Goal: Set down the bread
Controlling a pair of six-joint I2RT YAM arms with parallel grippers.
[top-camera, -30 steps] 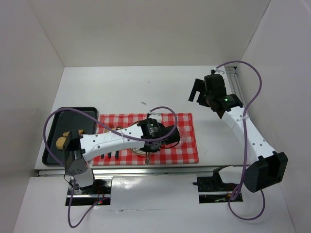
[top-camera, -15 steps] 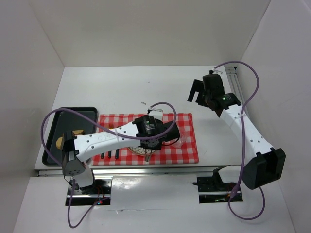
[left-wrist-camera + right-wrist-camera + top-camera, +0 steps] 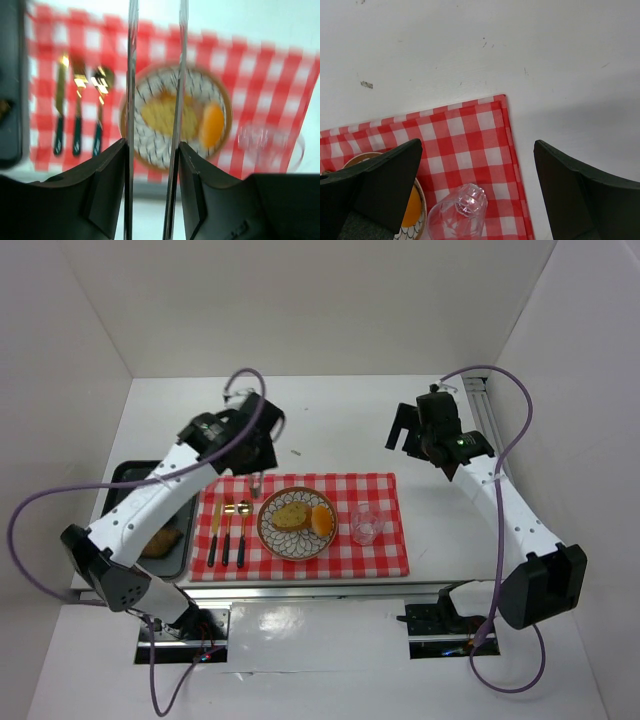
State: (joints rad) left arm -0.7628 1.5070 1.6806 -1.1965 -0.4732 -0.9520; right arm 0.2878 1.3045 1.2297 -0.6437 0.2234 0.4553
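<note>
Pulled left gripper (image 3: 257, 483) back to 11 o'clock of plate (image 3: 266, 531), jaws released and empty; left bread (image 3: 290, 514) lying on it; placement likely done; kept right gripper (image 3: 402, 437) spread wide, idle.

A red-and-white checked cloth (image 3: 385, 552) lies on the white table (image 3: 330, 415), under the left gripper (image 3: 256, 483). Seen from that gripper, three pieces of cutlery (image 3: 77, 110) with gold heads and dark handles lie side by side on the cloth to its left. A black tray (image 3: 11, 60) sits further left, off the cloth. To its right lie an orange piece (image 3: 212, 125) and, beyond it, a clear glass (image 3: 364, 523). Below the right gripper (image 3: 476, 145), the glass sits near the cloth's corner.
</note>
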